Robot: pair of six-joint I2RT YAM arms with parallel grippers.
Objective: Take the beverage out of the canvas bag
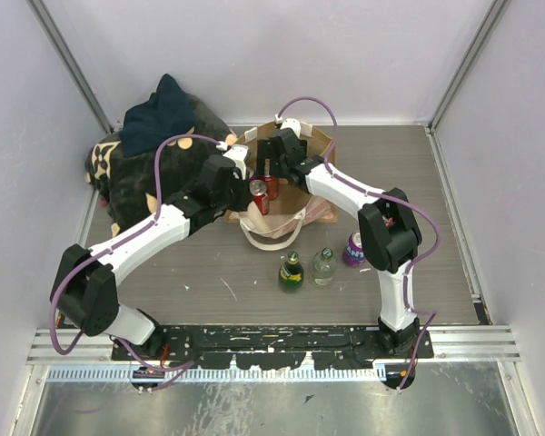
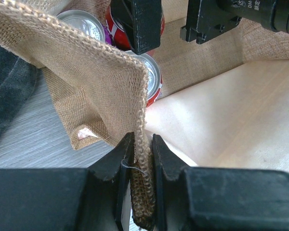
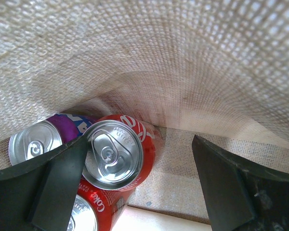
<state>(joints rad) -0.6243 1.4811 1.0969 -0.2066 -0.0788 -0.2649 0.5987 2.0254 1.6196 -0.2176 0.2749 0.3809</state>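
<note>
left pincer [image 2: 142, 166]: clamped on the bag [image 1: 320, 143] rim, bottom centre of its view. Likely pulls the mouth open so the other arm fits.
right pincer [image 3: 140, 144]: jaws spread, gripping nothing, down inside the bag.
target: red can [image 3: 113, 154], lower left of the right wrist view, between the jaws and hard against the left one.
neighbours: purple can [image 3: 36, 144] touching it on the left, second red can [image 3: 86, 216] just below. All in the bag.
worktop [image 1: 209, 282]: green bottle [image 1: 292, 271], clear bottle [image 1: 323, 266] and loose can [image 1: 354, 248] below the bag.
dark spotted blanket and navy cloth: upper left, not involved.
next (my read): close on the red can, lift straight out.
risk: cans are packed, so the left finger may jam against the purple one.
</note>
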